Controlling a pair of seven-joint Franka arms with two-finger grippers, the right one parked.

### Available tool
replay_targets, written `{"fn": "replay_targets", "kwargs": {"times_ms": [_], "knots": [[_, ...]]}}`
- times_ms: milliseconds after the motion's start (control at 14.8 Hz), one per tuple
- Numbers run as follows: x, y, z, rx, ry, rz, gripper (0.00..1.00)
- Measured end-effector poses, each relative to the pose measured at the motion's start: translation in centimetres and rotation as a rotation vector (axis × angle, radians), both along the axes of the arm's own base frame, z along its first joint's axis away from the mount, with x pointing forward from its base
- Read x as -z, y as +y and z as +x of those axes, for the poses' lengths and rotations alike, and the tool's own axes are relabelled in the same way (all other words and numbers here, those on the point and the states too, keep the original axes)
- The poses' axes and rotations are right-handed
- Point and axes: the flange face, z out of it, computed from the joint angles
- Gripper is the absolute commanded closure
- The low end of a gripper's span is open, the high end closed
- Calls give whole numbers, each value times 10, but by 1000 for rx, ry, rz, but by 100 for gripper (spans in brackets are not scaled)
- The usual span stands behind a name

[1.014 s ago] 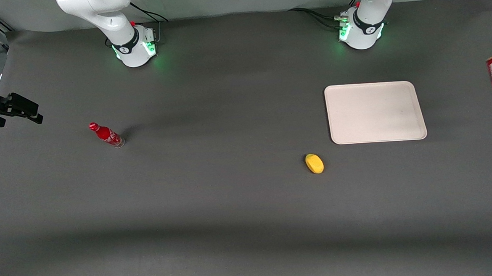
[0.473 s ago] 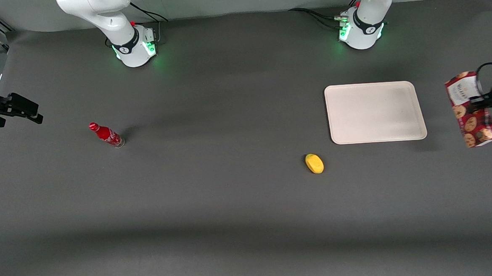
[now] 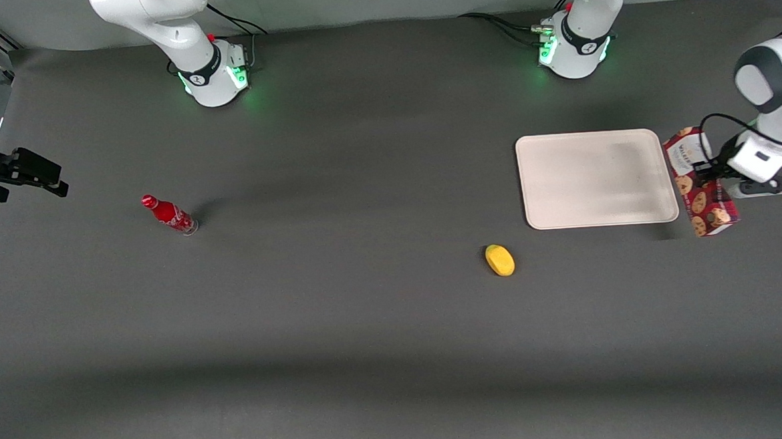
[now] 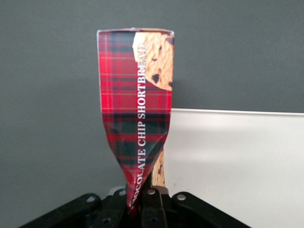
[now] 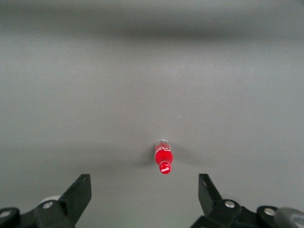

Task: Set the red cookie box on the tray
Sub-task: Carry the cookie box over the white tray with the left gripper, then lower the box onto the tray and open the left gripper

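Claw (image 3: 709, 177) carried red cookie box (image 3: 700, 183) nearer tray (image 3: 595, 178), apparently airborne.

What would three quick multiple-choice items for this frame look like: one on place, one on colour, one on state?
1. Where is the red cookie box?
A. flat on the tray
B. held just outside the tray's edge at the working arm's end
C. next to the bottle

2. What colour is the small oval object nearer the front camera than the tray?
A. yellow
B. blue
C. green

3. What is the gripper doing?
A. open above the tray
B. shut on nothing
C. shut on the box

Answers:
1 B, the front view shows the box beside the tray's rim, not over it.
2 A, it is plainly yellow.
3 C, the left wrist view shows the carton pinched and creased between the fingers.
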Motion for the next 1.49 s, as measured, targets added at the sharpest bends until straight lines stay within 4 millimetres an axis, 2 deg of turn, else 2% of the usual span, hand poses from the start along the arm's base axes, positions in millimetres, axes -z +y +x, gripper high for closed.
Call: {"fn": "replay_targets", "kwargs": {"times_ms": [541,1014,1081,1149,1216,1486], "knots": [[69,-17,-44,0,6,-1,100],[85,-22,-60,1,44,-13,99],[86,-23,-62,1,48,-14,42],[86,-23,-62,1,50,-15,3],[87,-23,-63,2,52,-16,0],[88,-23,-63,2,56,-17,0]]}}
